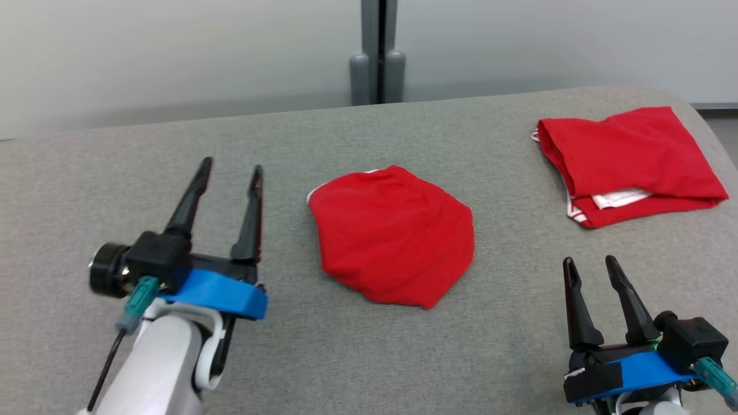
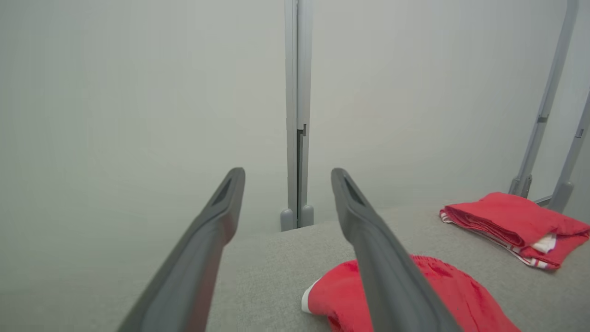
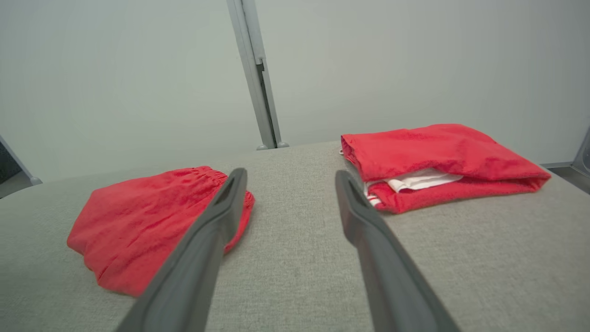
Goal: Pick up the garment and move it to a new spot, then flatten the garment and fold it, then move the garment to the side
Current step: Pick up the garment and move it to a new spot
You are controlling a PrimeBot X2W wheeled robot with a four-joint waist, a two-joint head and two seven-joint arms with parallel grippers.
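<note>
A red garment (image 1: 392, 236) lies in a rounded heap at the centre of the frame on the grey table (image 1: 357, 351), touched by neither hand. The left hand (image 1: 232, 166) sits at the lower left, its two dark fingers (image 1: 187, 204) spread apart with nothing between them; the right hand (image 1: 590, 261) at the lower right is likewise parted and empty. A second red garment (image 1: 628, 155), folded with white trim showing, rests at the upper right, apart from the first.
</note>
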